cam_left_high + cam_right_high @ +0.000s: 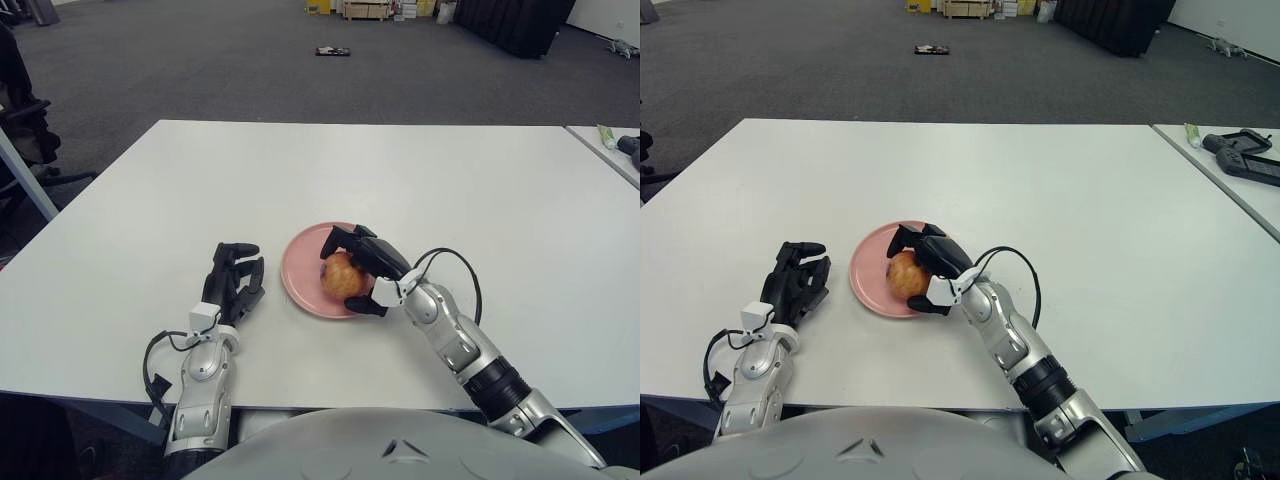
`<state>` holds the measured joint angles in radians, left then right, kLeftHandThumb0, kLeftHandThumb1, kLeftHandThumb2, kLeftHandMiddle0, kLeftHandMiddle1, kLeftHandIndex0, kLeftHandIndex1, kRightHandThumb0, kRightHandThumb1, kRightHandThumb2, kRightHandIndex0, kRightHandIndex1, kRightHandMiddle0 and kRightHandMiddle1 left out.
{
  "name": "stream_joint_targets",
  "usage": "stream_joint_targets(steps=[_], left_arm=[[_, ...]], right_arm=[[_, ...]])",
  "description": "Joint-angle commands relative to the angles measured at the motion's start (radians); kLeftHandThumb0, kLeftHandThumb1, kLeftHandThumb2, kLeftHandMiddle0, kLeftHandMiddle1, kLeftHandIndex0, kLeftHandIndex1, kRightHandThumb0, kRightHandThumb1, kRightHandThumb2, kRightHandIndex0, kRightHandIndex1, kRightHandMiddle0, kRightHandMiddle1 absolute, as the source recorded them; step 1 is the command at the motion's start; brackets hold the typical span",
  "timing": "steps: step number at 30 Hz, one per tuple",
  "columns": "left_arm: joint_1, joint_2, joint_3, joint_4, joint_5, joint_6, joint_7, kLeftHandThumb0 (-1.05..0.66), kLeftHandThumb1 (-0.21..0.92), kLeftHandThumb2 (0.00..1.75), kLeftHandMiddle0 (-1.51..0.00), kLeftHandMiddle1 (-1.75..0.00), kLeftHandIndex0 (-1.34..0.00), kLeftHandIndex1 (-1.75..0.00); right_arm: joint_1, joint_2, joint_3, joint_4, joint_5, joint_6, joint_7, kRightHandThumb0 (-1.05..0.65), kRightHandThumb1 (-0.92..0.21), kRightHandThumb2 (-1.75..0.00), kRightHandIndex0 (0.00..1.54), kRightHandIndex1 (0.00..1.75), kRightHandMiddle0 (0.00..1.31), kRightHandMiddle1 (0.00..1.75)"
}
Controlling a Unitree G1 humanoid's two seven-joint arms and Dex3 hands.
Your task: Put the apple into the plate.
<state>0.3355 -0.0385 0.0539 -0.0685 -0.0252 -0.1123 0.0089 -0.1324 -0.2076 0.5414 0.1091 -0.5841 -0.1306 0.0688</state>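
Note:
A yellow-red apple (341,276) is over the pink plate (298,268) near the table's front middle. My right hand (362,262) is over the plate's right half, its black fingers curled around the apple from above and from the right. I cannot tell whether the apple touches the plate. The same scene shows in the right eye view, with the apple (903,273) on the plate (868,275). My left hand (234,277) shows to the left of the plate, fingers relaxed and empty.
The white table (330,180) extends far behind and to both sides. A second table at the right carries a dark device (1240,155) and a green tube (1192,131). Grey carpet floor lies beyond, with a chair at the far left.

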Motion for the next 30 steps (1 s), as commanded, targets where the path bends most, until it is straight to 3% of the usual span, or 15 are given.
stream_joint_targets(steps=[1,5,10,12,13,16,19,30], left_arm=[[0.018,0.001,-0.004,0.021,0.006,0.024,0.005,-0.35,0.92,0.54,-0.37,-1.47,-0.19,-1.75],[0.020,0.005,-0.006,0.023,0.009,0.016,0.003,-0.35,0.92,0.54,-0.37,-1.48,-0.19,-1.75],[0.021,0.005,-0.007,0.022,0.010,0.013,0.005,-0.35,0.92,0.54,-0.37,-1.48,-0.19,-1.75],[0.022,0.006,-0.008,0.021,0.012,0.015,0.008,-0.35,0.92,0.54,-0.37,-1.48,-0.19,-1.75],[0.021,0.007,-0.007,0.023,0.013,0.016,0.008,-0.35,0.92,0.53,-0.37,-1.48,-0.19,-1.75],[0.020,0.010,-0.006,0.024,0.015,0.018,0.009,-0.35,0.92,0.53,-0.38,-1.48,-0.19,-1.75],[0.023,0.011,-0.008,0.020,0.018,0.017,0.009,-0.35,0.92,0.54,-0.38,-1.48,-0.19,-1.75],[0.029,0.002,-0.009,0.007,0.020,0.028,0.021,-0.35,0.92,0.54,-0.36,-1.48,-0.19,-1.75]], right_arm=[[0.015,-0.026,0.022,0.088,-0.082,0.022,-0.039,-0.01,0.07,-1.74,0.91,1.74,0.68,1.70],[0.013,-0.016,0.027,0.108,-0.121,0.017,-0.105,-0.01,-0.01,-1.64,0.86,1.74,0.64,1.66],[0.013,-0.008,0.029,0.125,-0.152,0.006,-0.172,-0.01,-0.35,-1.24,0.60,1.75,0.43,1.61],[0.011,-0.009,0.033,0.135,-0.165,-0.010,-0.206,-0.19,-0.56,-0.99,0.32,1.71,0.35,1.68],[0.008,-0.012,0.034,0.143,-0.170,-0.031,-0.231,-0.37,-0.59,-0.96,0.21,1.58,0.23,1.60],[0.004,-0.016,0.035,0.160,-0.179,-0.067,-0.271,-0.60,-0.62,-0.95,0.07,1.35,0.07,1.41],[0.000,-0.019,0.034,0.173,-0.182,-0.098,-0.302,-0.69,-0.66,-0.92,0.02,1.17,0.02,1.27],[0.035,-0.020,-0.001,0.122,-0.117,-0.147,-0.300,-0.74,-0.75,-0.79,0.00,0.59,0.00,0.81]])
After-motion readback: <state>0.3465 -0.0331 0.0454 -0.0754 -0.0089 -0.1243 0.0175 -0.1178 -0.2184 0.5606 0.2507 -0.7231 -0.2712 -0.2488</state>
